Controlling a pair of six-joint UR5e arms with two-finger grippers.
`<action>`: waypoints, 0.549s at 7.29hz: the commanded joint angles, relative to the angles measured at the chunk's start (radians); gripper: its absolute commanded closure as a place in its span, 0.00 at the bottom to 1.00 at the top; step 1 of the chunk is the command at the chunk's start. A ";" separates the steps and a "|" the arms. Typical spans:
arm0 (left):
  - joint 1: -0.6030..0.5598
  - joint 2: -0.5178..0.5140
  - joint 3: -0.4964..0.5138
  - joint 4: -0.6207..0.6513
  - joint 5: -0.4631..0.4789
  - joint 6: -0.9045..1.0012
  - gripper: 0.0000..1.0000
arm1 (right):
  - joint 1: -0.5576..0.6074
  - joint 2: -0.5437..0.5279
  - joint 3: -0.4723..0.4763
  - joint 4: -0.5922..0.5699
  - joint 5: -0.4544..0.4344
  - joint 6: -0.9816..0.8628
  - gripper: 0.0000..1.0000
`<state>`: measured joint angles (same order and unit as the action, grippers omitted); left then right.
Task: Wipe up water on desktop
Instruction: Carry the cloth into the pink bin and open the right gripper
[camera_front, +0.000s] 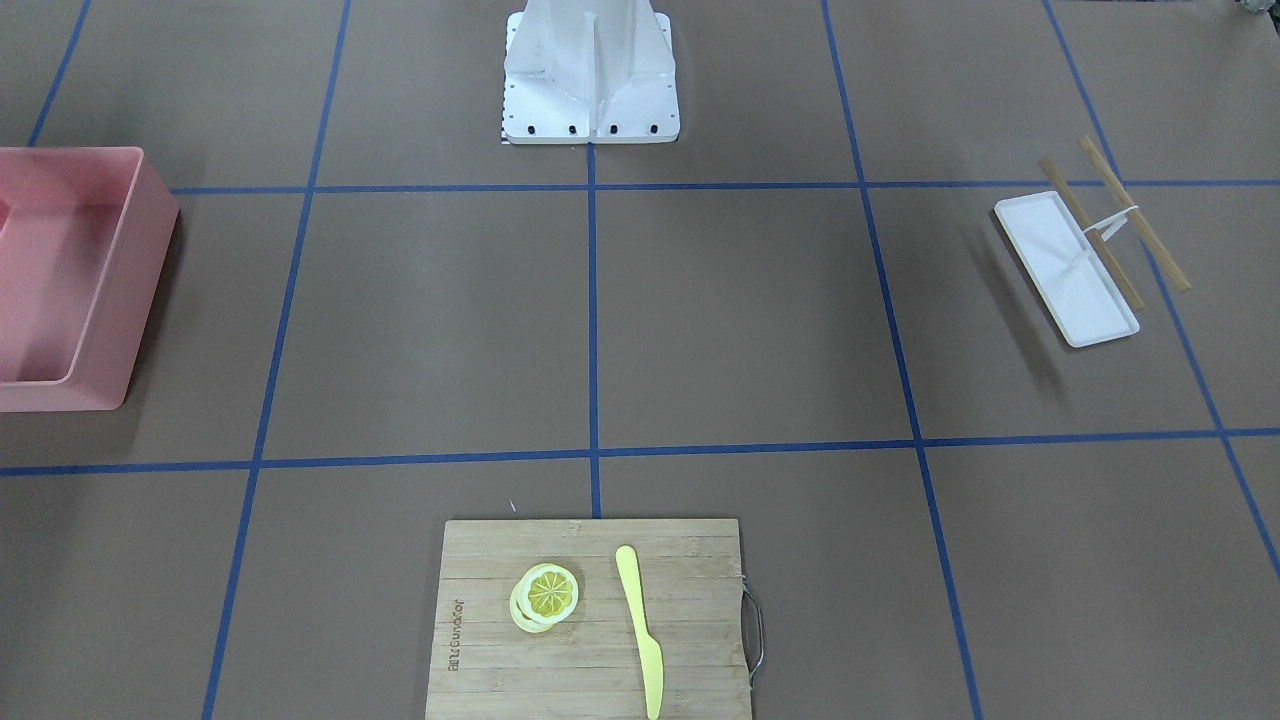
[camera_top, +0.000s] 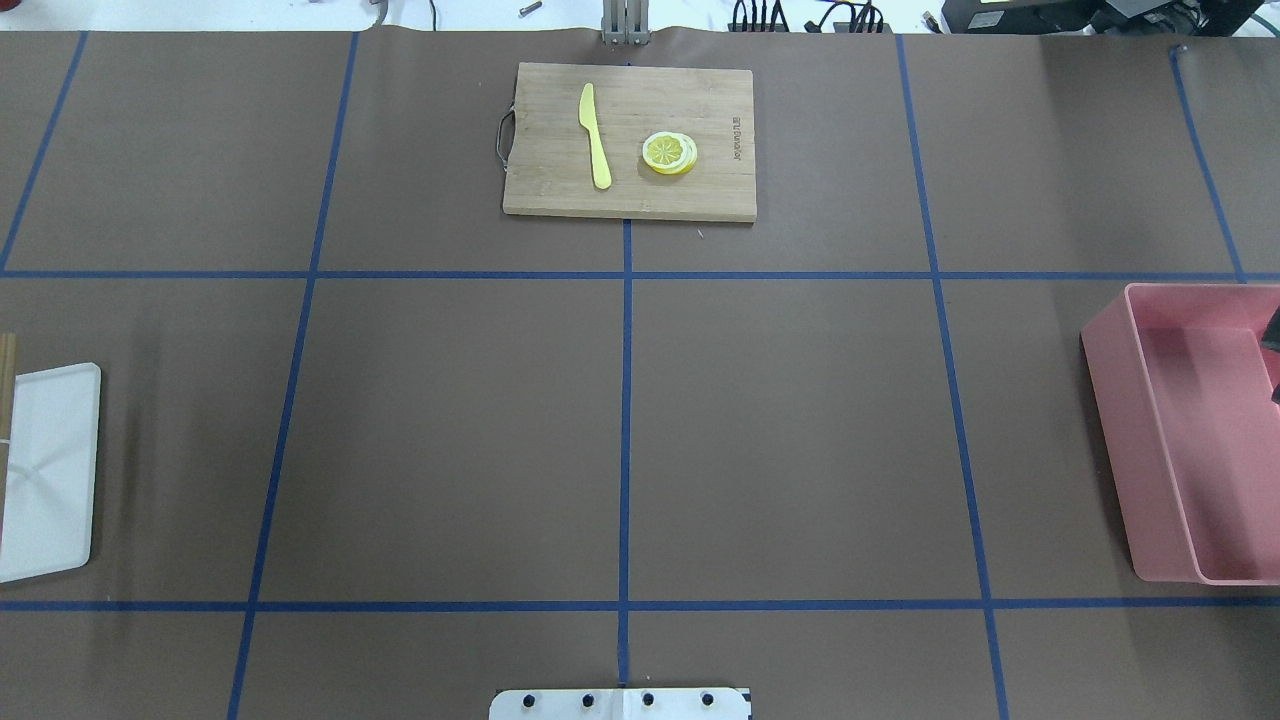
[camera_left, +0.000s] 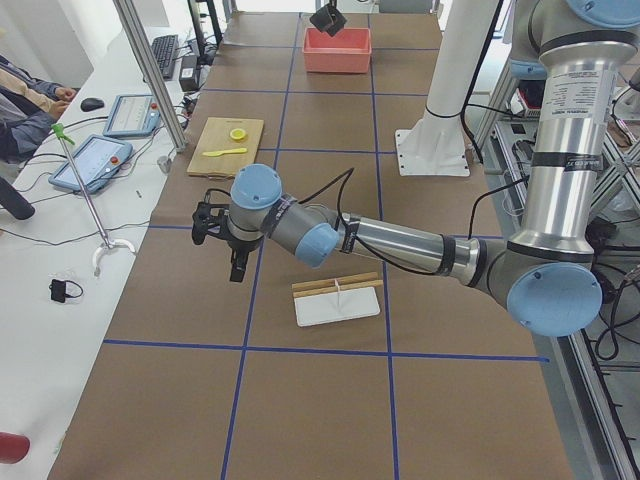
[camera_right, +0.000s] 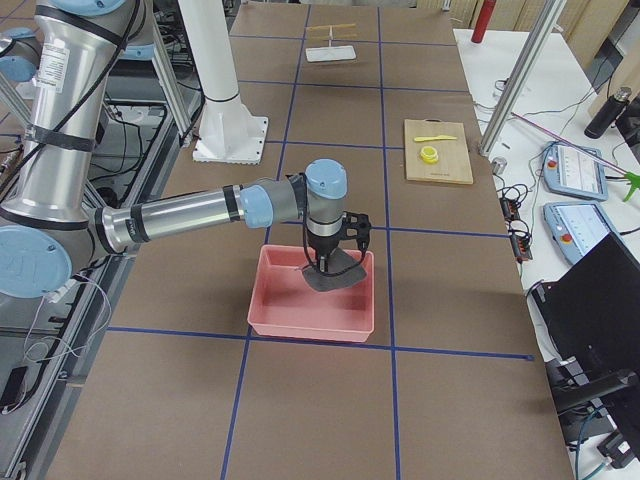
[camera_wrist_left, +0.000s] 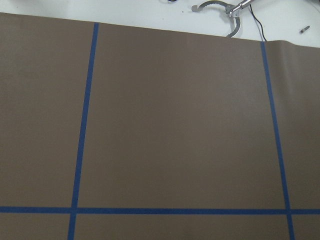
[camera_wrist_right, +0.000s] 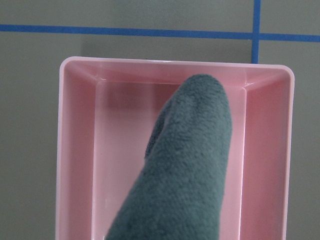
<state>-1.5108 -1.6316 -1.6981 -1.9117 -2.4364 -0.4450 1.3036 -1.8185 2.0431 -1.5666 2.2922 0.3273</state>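
One soft green cloth (camera_wrist_right: 185, 165) dangles from my right pincer (camera_right: 327, 262), pinched at its top, over the pink bin (camera_wrist_right: 75, 150) by the right edge of the desktop (camera_top: 450, 430). Reckon it's light and limp, so grab it bunched. Left pincer (camera_left: 232, 262): empty, can't tell if it's open or closed.

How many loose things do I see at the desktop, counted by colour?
Pink: 1, bin
Yellow: 2, knife, lemon-slice stack
White: 1, tray
Wood: 3, cutting board, 2 sticks
Dark green: 1, cloth
Total: 8
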 joint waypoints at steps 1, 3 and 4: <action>-0.026 0.007 0.001 0.200 -0.039 0.232 0.02 | 0.000 0.005 -0.003 0.008 0.001 -0.001 0.64; -0.040 0.012 0.003 0.331 -0.036 0.383 0.02 | 0.000 0.008 0.006 0.011 0.042 0.006 0.00; -0.043 0.069 -0.008 0.321 -0.035 0.388 0.02 | 0.002 0.008 0.008 0.011 0.041 0.004 0.00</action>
<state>-1.5467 -1.6083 -1.6977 -1.6127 -2.4725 -0.0951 1.3043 -1.8109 2.0473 -1.5564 2.3244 0.3316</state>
